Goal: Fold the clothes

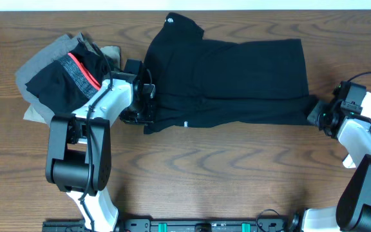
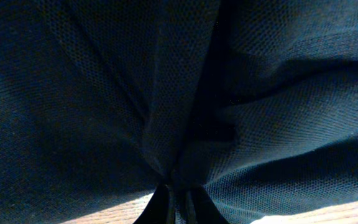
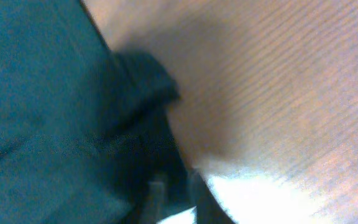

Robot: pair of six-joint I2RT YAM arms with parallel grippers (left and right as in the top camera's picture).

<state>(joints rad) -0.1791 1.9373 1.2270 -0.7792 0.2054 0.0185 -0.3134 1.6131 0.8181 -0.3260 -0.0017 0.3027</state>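
The clothes here are chiefly a black T-shirt (image 1: 230,77), lying spread across the middle of the wooden table with its small white neck label (image 1: 170,20) at the near edge. My left gripper (image 1: 145,106) is at the shirt's left edge. In the left wrist view my left gripper (image 2: 178,202) is shut, with the black T-shirt (image 2: 260,124) bunched into folds between the jaws. My right gripper (image 1: 315,115) is at the shirt's near right corner. The right wrist view is blurred, but it shows my right gripper (image 3: 176,196) closed on a dark corner of the T-shirt (image 3: 36,112).
A pile of other garments (image 1: 63,71), grey, tan and black with a red band, lies at the far left behind my left arm. Bare wooden table (image 1: 237,174) stretches in front of the shirt. The arm bases stand along the near edge.
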